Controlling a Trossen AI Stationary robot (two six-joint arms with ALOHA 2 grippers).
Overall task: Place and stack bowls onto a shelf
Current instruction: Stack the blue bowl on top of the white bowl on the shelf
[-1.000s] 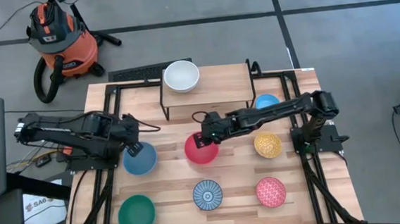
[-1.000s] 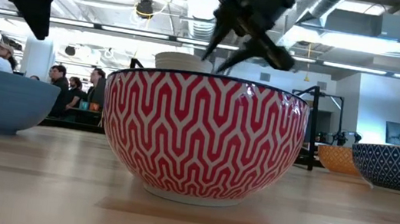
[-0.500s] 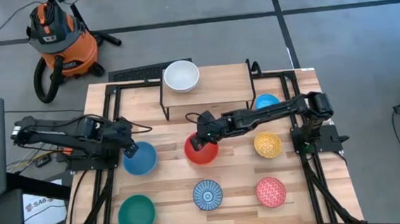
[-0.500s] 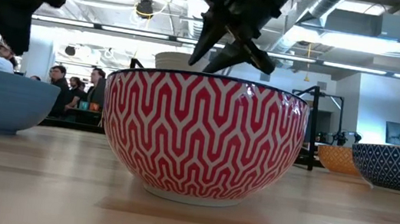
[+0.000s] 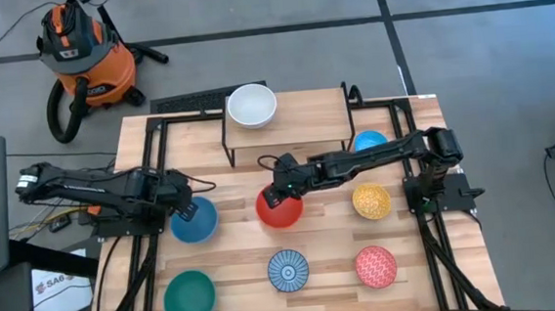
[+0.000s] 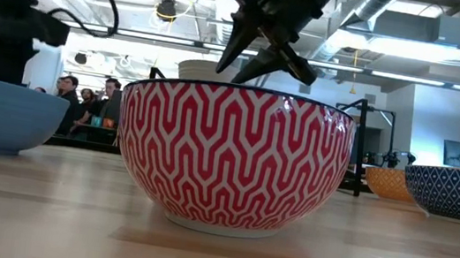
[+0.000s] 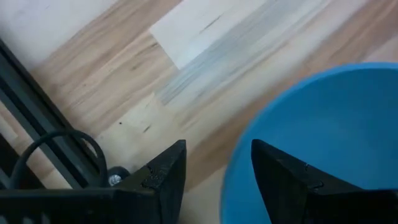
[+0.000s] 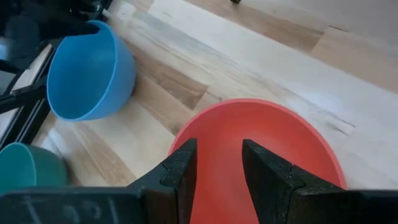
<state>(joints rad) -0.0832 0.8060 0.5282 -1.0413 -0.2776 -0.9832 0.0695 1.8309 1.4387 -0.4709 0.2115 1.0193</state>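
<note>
My left gripper (image 5: 185,211) is open at the far left rim of the blue bowl (image 5: 196,222). In the left wrist view, one finger (image 7: 165,177) stands outside the blue bowl's rim (image 7: 239,168) and the other inside. My right gripper (image 5: 282,189) is open and hangs low over the far left rim of the red bowl (image 5: 279,208). In the right wrist view (image 8: 217,149), its fingers hang over that rim (image 8: 186,134). A white bowl (image 5: 252,106) sits on the shelf (image 5: 300,132).
A second blue bowl (image 5: 369,141) lies partly under the right arm. The yellow bowl (image 5: 371,202), pink-red bowl (image 5: 375,266), blue patterned bowl (image 5: 288,270) and teal bowl (image 5: 189,295) stand on the near half of the table. An orange vacuum (image 5: 82,51) is on the floor.
My left gripper has come down to the blue bowl's rim, dropping clearly in the low view. My right gripper has moved a little toward the table's left, over the red bowl's far rim. The bowls have stayed in place.
</note>
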